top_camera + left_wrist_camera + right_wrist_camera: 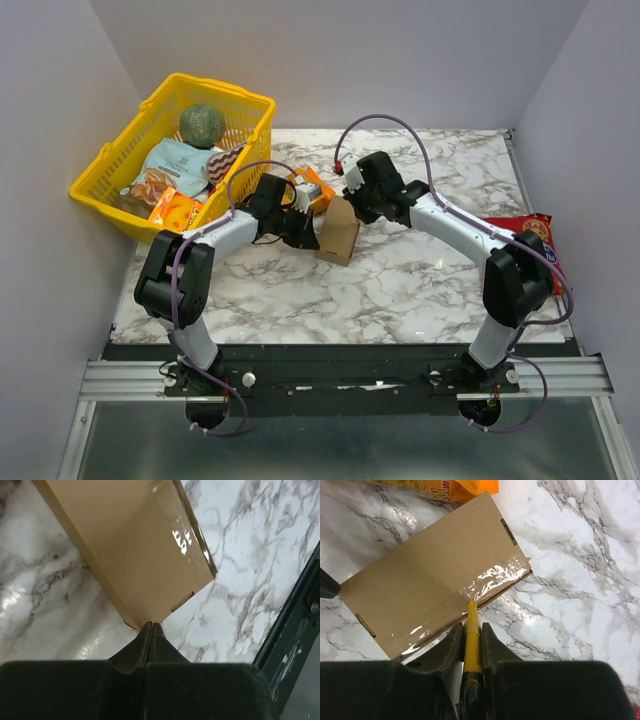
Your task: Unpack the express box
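Cutter [471, 630] touches express box [430, 585] (packet [455, 487] behind).

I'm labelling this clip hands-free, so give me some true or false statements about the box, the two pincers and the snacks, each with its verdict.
1. The right pincer is clamped on a thin yellow tool whose tip meets the taped edge of the express box. True.
2. The express box sits inside the yellow basket. False: it is on the marble table, between the two pincers; the basket stands at the far left.
3. The left pincer is spread wide open. False: its fingers are pressed together, with their tips at a corner of the box.
4. A red snack bag lies near the table's right edge. True.
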### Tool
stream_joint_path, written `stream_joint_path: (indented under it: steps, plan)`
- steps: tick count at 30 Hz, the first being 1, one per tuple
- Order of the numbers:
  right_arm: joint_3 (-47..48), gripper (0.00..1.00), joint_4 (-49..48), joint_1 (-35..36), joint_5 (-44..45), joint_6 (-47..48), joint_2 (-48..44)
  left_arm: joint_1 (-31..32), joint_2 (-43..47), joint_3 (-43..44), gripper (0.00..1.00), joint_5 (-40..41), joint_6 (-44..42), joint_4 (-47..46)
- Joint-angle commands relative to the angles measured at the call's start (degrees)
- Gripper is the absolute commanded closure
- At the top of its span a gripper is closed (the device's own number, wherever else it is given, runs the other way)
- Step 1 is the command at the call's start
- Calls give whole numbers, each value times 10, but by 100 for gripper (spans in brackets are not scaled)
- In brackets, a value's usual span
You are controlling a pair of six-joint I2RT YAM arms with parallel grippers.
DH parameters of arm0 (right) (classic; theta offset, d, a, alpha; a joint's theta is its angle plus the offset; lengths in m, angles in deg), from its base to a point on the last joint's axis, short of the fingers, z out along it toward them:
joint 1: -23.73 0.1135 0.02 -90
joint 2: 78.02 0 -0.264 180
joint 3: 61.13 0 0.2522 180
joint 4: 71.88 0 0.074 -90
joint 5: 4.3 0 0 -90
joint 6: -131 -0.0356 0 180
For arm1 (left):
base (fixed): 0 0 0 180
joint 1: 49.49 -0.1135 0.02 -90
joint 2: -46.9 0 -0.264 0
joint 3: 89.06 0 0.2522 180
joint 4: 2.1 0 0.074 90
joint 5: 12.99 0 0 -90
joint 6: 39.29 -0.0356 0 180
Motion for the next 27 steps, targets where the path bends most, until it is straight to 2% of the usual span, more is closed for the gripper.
stream_joint_path:
  steps: [1, 5, 9, 13, 17, 23, 27]
  plan:
    - [32, 99, -13, 4, -43, 2, 19, 23, -18, -6, 100, 14, -73, 30]
    - [29, 100, -11, 5, -50, -1, 24, 64, -34, -6, 100, 16, -79, 18]
    - [18, 100, 2, 4, -34, 3, 25, 95, -50, 19, 100, -40, -101, 40]
    - [2, 99, 3, 5, -3, 18, 17, 77, 8, 25, 100, -66, -136, 97]
    - [-14, 100, -1, 4, 6, 16, 3, 34, 46, 28, 100, 1, -161, 134]
    - [-38, 100, -9, 5, 7, 23, -22, 1, 4, 59, 100, 135, -177, 145]
    - [-53, 99, -9, 4, 9, 27, -31, 10, -63, 119, 100, 133, -163, 155]
